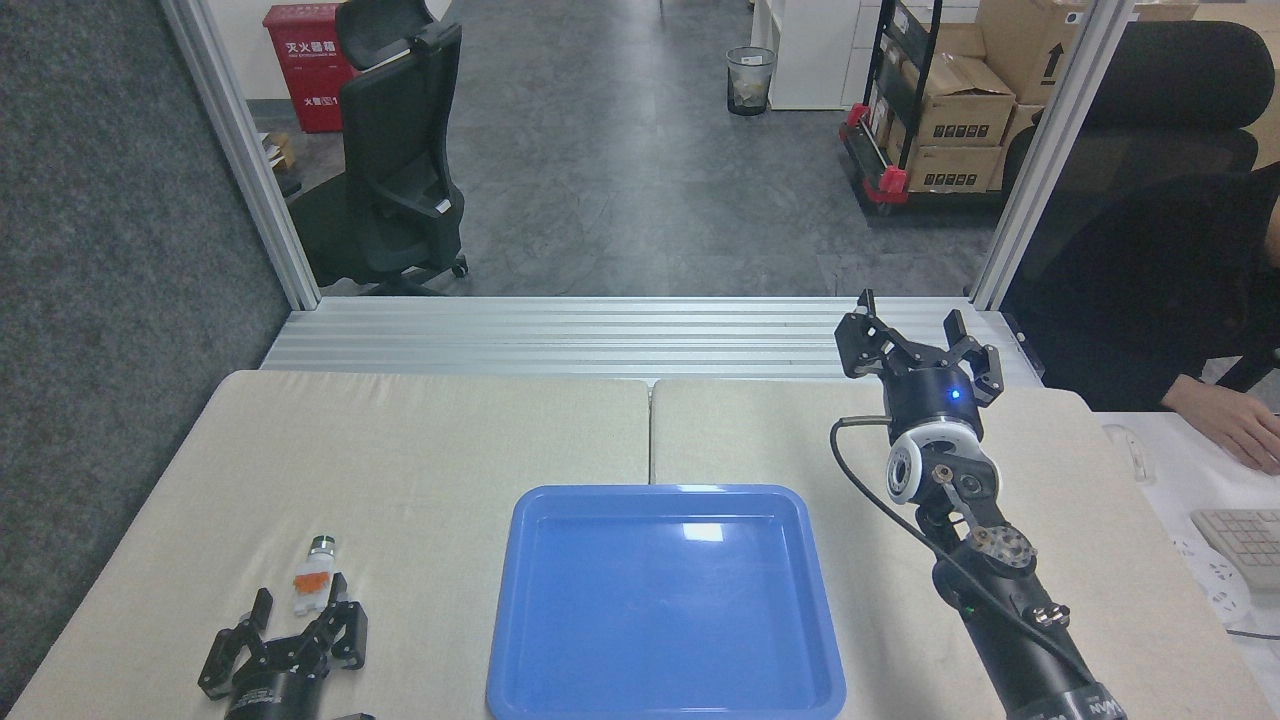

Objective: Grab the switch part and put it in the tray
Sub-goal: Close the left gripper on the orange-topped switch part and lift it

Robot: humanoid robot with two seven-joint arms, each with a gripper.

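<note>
The switch part (313, 574) lies on the beige table at the left, its dark cap pointing away from me, its orange band and white base nearer me. My left gripper (298, 598) is open just on the near side of it, low at the table's near left edge; its right finger reaches the part's white base. The blue tray (545, 650) sits at the table's near centre and holds nothing. My right gripper (910, 318) is open and empty, raised over the table's far right edge.
A person's hand (1235, 420) and dark sleeve rest at a white desk on the right beside a keyboard (1245, 540). A grooved aluminium rail (620, 335) runs behind the table. A black office chair (395, 150) stands on the floor beyond.
</note>
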